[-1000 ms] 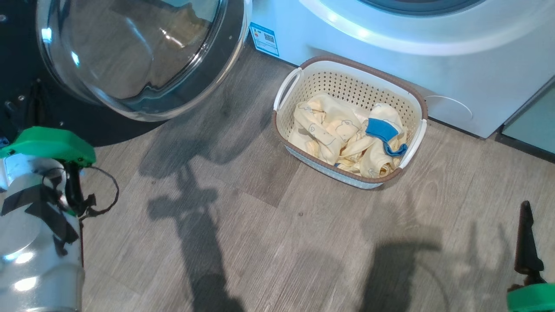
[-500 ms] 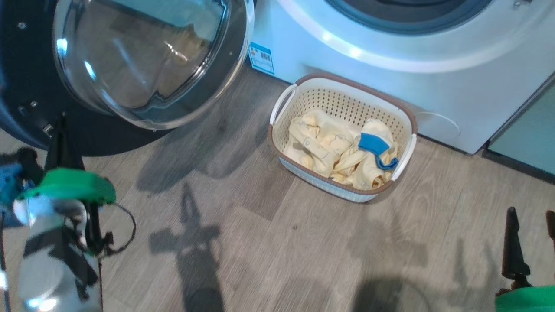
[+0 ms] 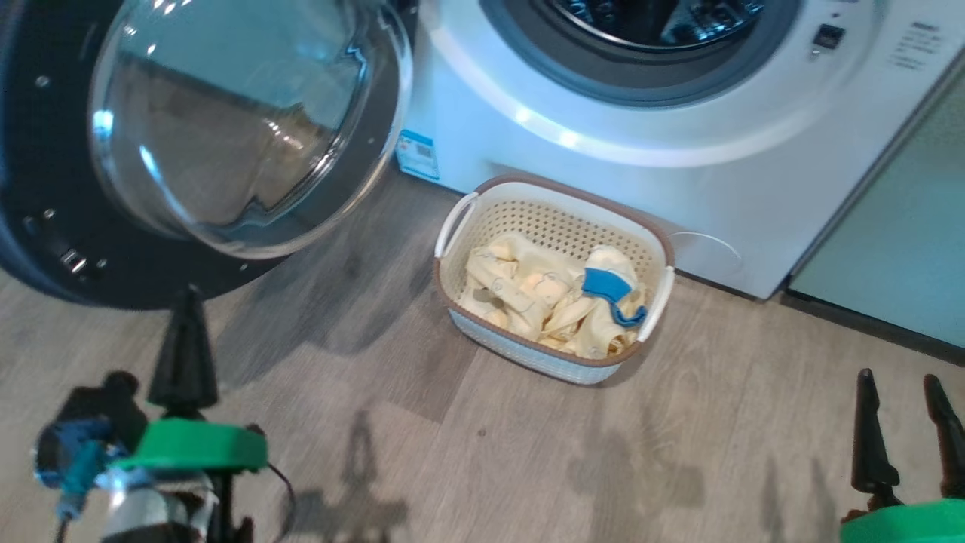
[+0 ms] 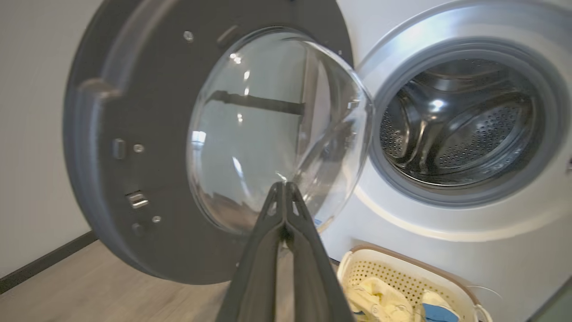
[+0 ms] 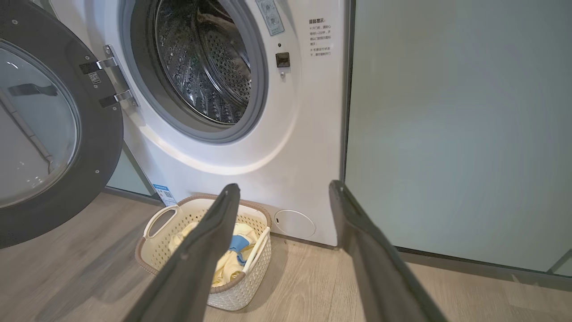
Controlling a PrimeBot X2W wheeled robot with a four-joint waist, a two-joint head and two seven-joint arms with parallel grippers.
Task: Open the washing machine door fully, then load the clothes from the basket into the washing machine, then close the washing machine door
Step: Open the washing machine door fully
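Left pincer (image 4: 283,185) pressed closed, empty; right pincer (image 5: 285,185) spread wide, empty.

The head view looks steeply down from above and in front of the basket (image 3: 550,226), which sits mid-frame, moderately near, against the washing machine (image 3: 754,188). The left wrist view sits low to the basket's left and faces up at the washing machine door (image 4: 147,112) close by; the right wrist view stands farther back on the basket's right, looking level at the drum (image 5: 205,67). All three share the basket and the drum's mouth
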